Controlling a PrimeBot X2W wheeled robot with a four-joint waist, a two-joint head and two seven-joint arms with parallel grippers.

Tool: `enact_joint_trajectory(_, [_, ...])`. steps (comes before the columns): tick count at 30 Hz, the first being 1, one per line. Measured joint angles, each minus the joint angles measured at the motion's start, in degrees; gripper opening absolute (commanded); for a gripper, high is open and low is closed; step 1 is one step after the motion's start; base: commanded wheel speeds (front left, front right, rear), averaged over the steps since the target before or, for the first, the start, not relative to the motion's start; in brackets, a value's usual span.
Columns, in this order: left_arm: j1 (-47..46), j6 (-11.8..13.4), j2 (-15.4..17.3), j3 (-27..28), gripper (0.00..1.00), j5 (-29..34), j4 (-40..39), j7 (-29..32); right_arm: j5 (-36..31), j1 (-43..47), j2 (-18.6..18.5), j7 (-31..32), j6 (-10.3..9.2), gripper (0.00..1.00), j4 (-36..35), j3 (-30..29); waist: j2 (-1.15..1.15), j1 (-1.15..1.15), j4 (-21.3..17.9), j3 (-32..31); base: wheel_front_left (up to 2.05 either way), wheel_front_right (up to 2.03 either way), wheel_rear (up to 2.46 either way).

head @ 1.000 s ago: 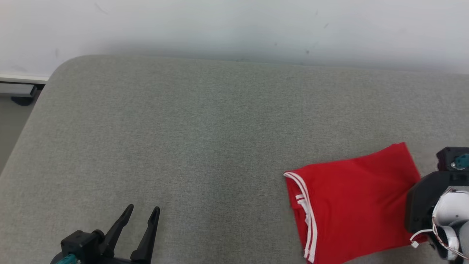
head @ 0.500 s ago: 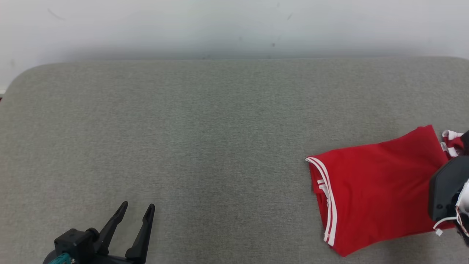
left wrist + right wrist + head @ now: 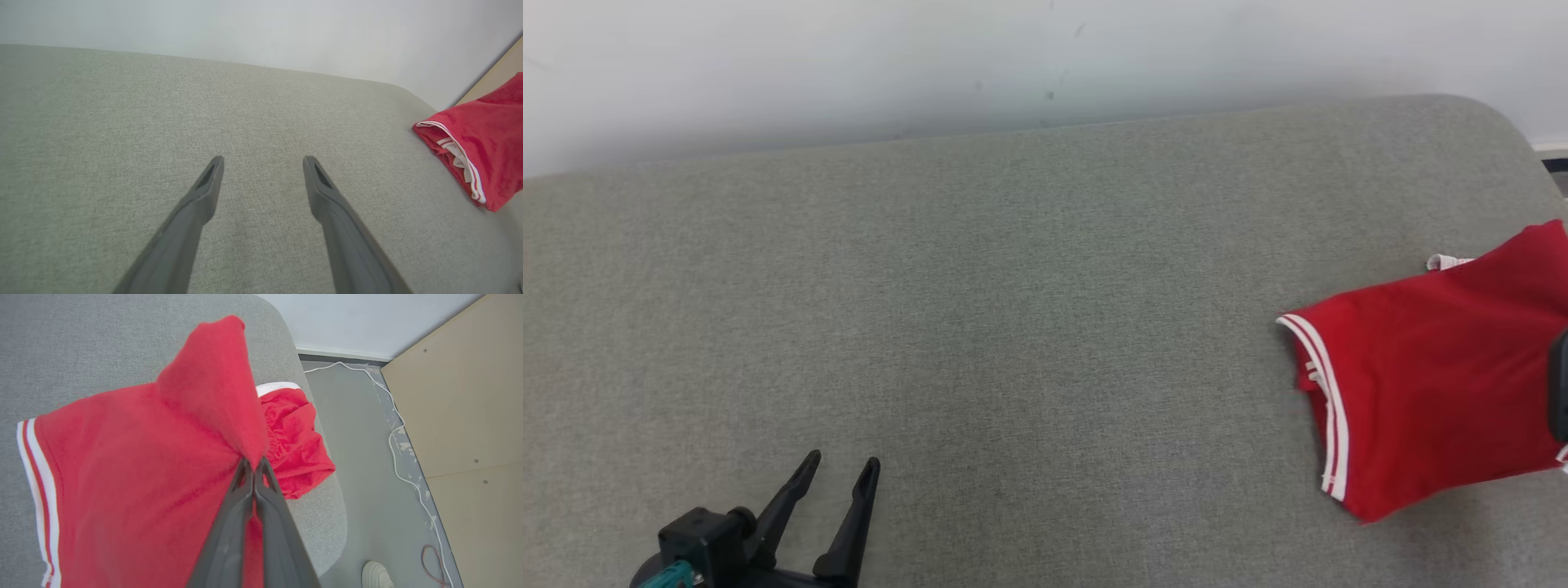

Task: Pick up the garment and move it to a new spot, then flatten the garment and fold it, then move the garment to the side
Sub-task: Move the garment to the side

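Lower left, left gripper (image 3: pixel 843 460): spread, empty.
Right edge, garment (image 3: pixel 1429 384): we pinch it in our right gripper (image 3: pixel 254 462).
Risk: one-corner grip perhaps tugs overhanging cloth off cushion (image 3: pixel 1013 327).

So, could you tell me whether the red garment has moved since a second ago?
Yes. The red garment has shifted right, away from the wall's dark speck, toward the rounded table corner.

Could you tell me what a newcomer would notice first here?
The bright red garment with white-striped trim lies at the right end of the grey surface. The right hand is shut on a raised fold of it; the left hand sits open at the near left.
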Motion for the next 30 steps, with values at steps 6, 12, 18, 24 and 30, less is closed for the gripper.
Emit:
enact_joint_trajectory(6, [-1.0,-0.5,-0.2,-0.8,1.00,0.1,0.2,0.3,-0.7,0.0,-3.2,-0.9,1.15,0.00,-0.1,-1.7,0.00,-0.01,-0.8,0.0,0.00,0.00,0.00])
enact_joint_trajectory(12, [-1.0,-0.5,0.1,-0.7,1.00,0.1,0.4,0.4,-1.0,-0.8,-4.7,-2.5,2.19,0.00,0.4,-1.9,0.00,-0.01,-0.8,0.1,0.00,0.00,0.00])
enact_joint_trajectory(18, [-1.0,-0.5,0.2,-0.7,1.00,0.1,0.5,0.7,-1.1,-1.0,-5.4,-3.9,2.96,0.00,0.8,-1.9,0.00,-0.01,-0.8,0.2,0.00,0.00,0.00])
enact_joint_trajectory(24, [-1.0,-0.5,0.5,-0.7,1.00,0.2,0.0,0.8,-2.1,-2.5,-7.2,-5.7,3.19,0.00,0.4,-2.3,0.00,-0.01,-1.0,0.9,0.00,0.00,0.00])
enact_joint_trajectory(30, [-1.0,-0.5,0.8,-0.7,1.00,0.3,-0.7,1.3,-2.1,-2.5,-7.5,-7.3,3.18,0.00,0.4,-3.0,0.00,-0.01,-1.1,2.2,0.00,0.00,0.00])
